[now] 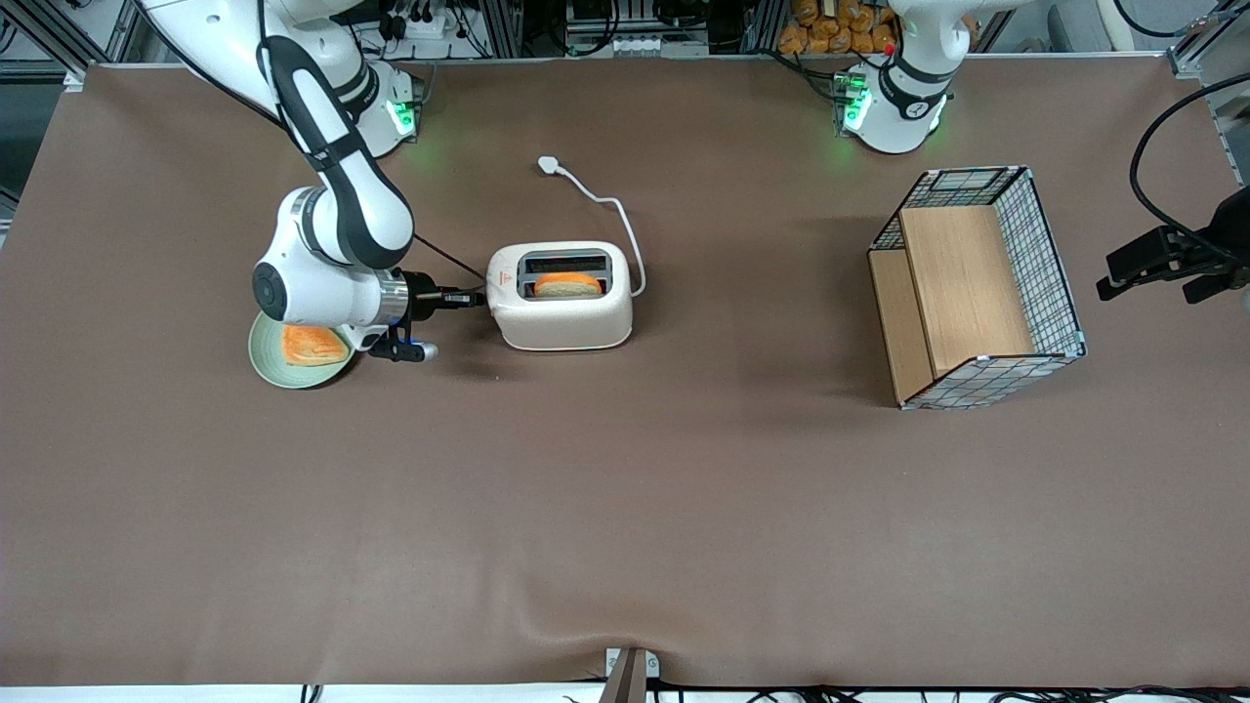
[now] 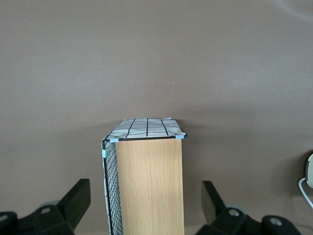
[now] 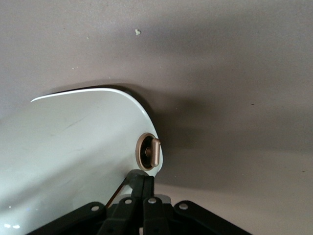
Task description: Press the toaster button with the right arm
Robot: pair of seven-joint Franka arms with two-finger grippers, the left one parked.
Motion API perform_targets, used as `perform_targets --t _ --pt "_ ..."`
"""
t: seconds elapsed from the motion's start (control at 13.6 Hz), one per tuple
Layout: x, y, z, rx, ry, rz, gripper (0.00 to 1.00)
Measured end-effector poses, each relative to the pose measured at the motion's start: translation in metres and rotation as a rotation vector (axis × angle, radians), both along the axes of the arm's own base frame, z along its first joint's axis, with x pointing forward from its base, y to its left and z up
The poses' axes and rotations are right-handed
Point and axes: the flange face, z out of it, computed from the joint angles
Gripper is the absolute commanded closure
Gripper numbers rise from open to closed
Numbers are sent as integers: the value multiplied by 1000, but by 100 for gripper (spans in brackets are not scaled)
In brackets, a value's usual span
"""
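Reaching steeply down toward the table, the right arm (image 1: 332, 195) is pressing its closed gripper (image 1: 476, 297) down on the toaster button (image 3: 149, 152), risking sliding the light appliance toward the parked arm's end.

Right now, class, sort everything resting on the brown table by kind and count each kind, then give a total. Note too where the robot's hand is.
Toaster: 1
Bread slices: 2, one in the toaster's slot, one on the plate
Green plate: 1
Wire-mesh basket: 1
Total: 5
The hand is at the toaster's narrow end face, fingers shut.
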Motion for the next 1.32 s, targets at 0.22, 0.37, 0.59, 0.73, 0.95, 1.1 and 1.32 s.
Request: perform_targets --t 0.22,0.37,0.59,0.73,0.95,1.1,1.32 --pt "0 -1 4 8 -1 9 100" --pt "2 0 14 16 -17 19 100" --pt "5 -4 34 15 -43 42 87" --pt "10 -13 42 -5 -67 58 11" --pt "19 -28 54 -14 -97 49 0" --pt "25 -42 63 -23 -108 50 0" --pt "40 -73 82 -46 -138 37 0"
